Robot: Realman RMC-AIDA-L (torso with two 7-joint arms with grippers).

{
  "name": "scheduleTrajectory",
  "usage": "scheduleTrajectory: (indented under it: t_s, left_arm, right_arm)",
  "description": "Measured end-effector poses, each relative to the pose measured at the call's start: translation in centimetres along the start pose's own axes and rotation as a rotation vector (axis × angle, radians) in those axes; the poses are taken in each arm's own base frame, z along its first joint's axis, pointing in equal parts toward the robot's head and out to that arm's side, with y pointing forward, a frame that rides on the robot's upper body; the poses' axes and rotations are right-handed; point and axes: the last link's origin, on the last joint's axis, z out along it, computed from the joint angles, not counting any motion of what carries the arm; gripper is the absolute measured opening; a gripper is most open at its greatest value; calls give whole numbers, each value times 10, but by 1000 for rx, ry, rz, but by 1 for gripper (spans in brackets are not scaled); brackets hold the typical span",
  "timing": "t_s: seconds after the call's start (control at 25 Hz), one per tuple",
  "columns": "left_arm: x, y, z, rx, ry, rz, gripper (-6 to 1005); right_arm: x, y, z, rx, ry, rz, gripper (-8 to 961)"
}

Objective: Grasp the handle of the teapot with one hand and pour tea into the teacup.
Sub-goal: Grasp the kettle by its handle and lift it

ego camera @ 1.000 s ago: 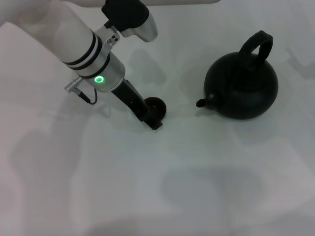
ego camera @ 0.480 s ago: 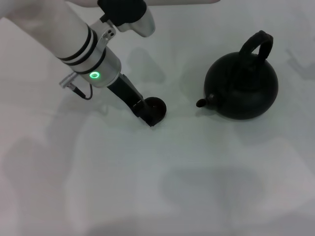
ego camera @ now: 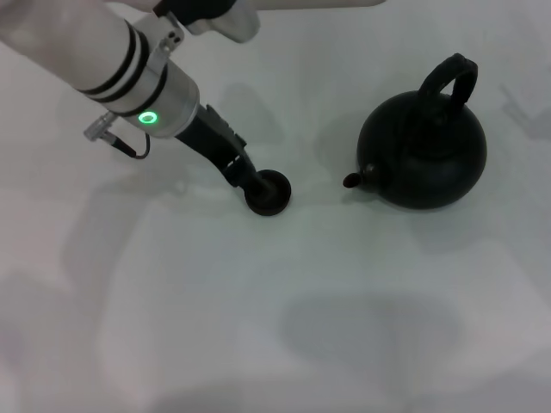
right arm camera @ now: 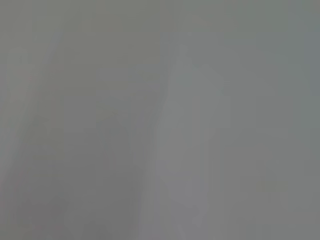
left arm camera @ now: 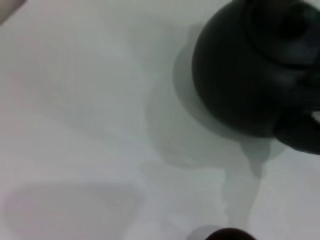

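The teapot (ego camera: 424, 155) is a round matte black pot standing at the right of the white table, its short spout (ego camera: 353, 180) pointing left. Its handle (ego camera: 449, 79) arches up over the body, and nothing holds it. The teacup (ego camera: 269, 192), small and black, sits left of the spout. My left gripper (ego camera: 243, 175) reaches down from the upper left, its tip right at the teacup's left rim. In the left wrist view the teapot (left arm camera: 250, 70) fills the upper right. My right gripper is out of view.
The white table (ego camera: 362, 327) stretches out in front of the teacup and teapot. The left arm's silver wrist with a green light (ego camera: 149, 118) hangs over the table's upper left. The right wrist view shows only a plain grey surface (right arm camera: 160, 120).
My left arm has drawn back up and to the left, so the gripper now sits at the teacup's left edge instead of over it. The teacup and teapot have stayed where they were.
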Motion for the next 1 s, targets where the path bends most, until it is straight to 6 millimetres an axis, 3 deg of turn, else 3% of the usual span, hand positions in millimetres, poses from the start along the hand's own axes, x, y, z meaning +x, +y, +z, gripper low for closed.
scheduleTrajectory:
  t_s: [0.2,0.48,0.8,1.0]
  left_arm:
    - [-2,8,-22,26,87,18,879]
    - [-38,10,-53,181,274,47,879]
    - [-102,0,-84,352,645,43,878]
    - [-143,0,-83,408,886,55,877]
  right_arm:
    - [-1,-3,-5,4,-2,6,869]
    - [-5,-19,-23,34,14,7,868]
    - [2,-33,-33,40,83,4,867]
    - [11,-37,-31,-25,192,44,866]
